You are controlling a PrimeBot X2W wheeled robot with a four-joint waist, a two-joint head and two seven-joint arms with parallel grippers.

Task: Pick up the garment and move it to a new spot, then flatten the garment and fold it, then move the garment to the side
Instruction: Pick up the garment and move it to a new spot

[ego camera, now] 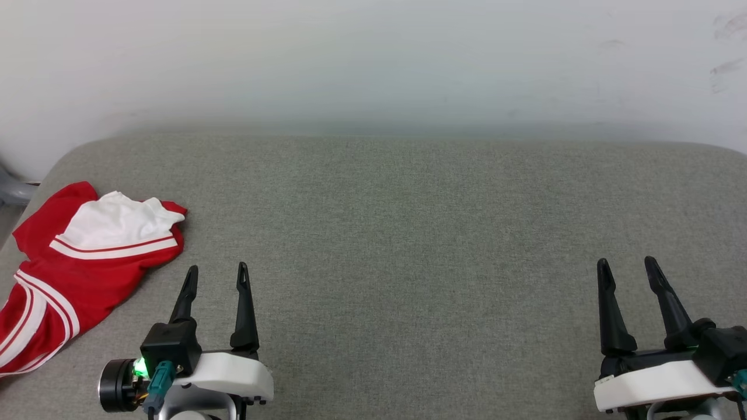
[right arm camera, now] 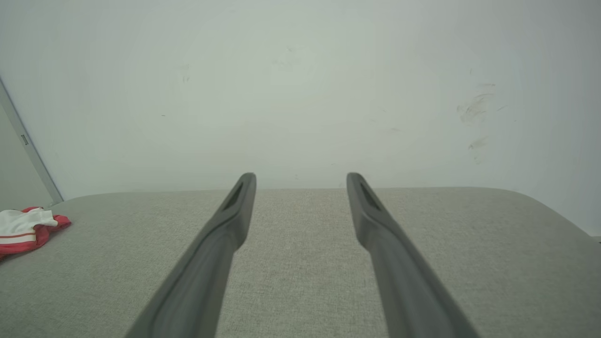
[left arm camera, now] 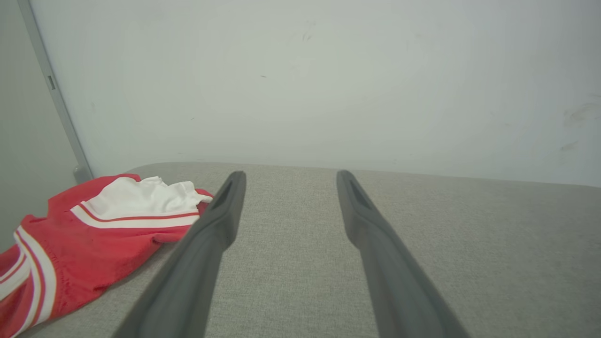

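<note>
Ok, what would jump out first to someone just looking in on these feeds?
The red-and-white garment, crumpled at the left edge of the grey padded surface. Then the left end effector and right end effector, both open and empty, low in the head view.

Obs: garment (ego camera: pixel 87 274) bunched and cut by the left edge in head and both wrist views; full outline not readable. Left wrist view: one of the left gripper (ego camera: pixel 217 268) fingers (left arm camera: pixel 206 239) covers its right-hand edge. Right gripper (ego camera: pixel 627 262) base cut by right and bottom edges. Grey object (ego camera: pixel 14 189) at left edge: unidentifiable.
</note>
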